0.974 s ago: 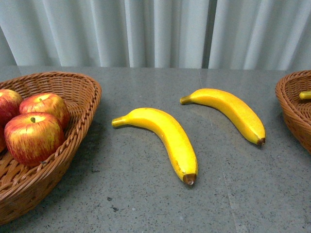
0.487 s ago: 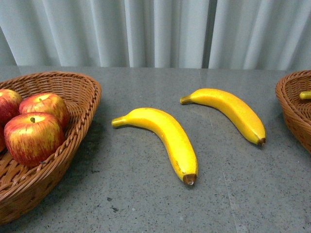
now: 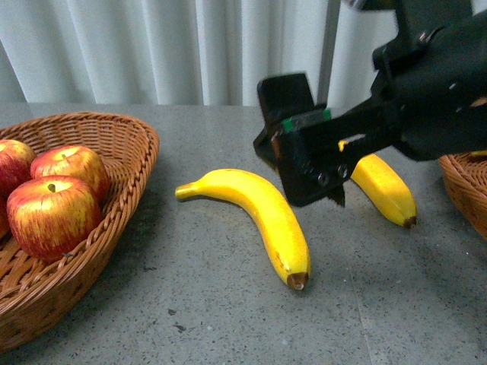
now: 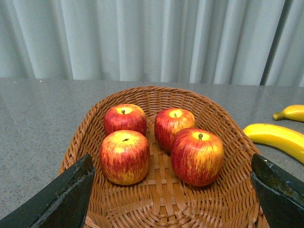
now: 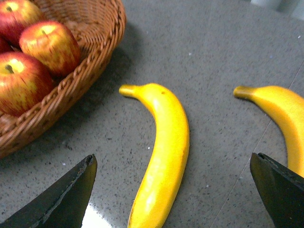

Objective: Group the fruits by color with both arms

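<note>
My right gripper [image 5: 172, 190] hangs open, its black wedge-shaped fingers spread wide over a long, curved, glossy yellow banana [image 5: 164, 152]. The banana lies on the grey speckled worktop [image 5: 223, 42], and a second banana [image 5: 280, 114] lies off to the side of one finger. My left gripper [image 4: 172, 190] is open too, its fingers splayed above a woven wicker basket [image 4: 78, 142] that holds four round red apples [image 4: 197, 156] streaked with yellow, each with a short brown stem.
</note>
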### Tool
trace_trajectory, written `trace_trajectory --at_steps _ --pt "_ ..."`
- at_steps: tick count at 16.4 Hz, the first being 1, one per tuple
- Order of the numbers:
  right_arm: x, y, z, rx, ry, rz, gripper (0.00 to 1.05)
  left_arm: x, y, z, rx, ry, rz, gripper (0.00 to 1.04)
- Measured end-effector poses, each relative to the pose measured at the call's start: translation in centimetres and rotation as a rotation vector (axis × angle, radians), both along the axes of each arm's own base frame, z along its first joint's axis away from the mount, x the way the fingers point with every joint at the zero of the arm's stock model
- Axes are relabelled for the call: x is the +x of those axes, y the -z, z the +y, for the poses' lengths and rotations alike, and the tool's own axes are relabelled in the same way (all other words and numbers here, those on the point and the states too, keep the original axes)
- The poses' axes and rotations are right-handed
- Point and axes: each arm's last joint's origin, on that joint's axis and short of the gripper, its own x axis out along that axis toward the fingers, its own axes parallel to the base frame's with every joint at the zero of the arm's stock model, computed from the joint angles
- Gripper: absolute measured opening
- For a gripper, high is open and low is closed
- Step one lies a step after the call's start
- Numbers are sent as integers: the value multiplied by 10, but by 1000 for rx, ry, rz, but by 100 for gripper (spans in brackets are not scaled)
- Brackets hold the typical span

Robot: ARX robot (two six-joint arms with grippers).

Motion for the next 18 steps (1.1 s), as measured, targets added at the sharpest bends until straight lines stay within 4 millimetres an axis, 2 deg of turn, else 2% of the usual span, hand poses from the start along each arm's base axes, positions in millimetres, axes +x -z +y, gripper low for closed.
trace_trajectory --at_steps 3,5,13,16,17,18 --pt "16 12 28 -85 -13 43 98 0 0 0 0 0 0 98" --pt "24 31 38 -148 -2 111 98 0 0 0 0 0 0 98" --pt "35 58 45 -252 51 149 98 0 0 0 0 0 0 98" --pt "30 71 54 -293 23 168 98 0 0 0 0 0 0 98" --pt "29 71 55 -292 18 165 96 0 0 0 0 0 0 98" --pt "28 71 57 -292 13 163 88 0 0 0 0 0 0 98"
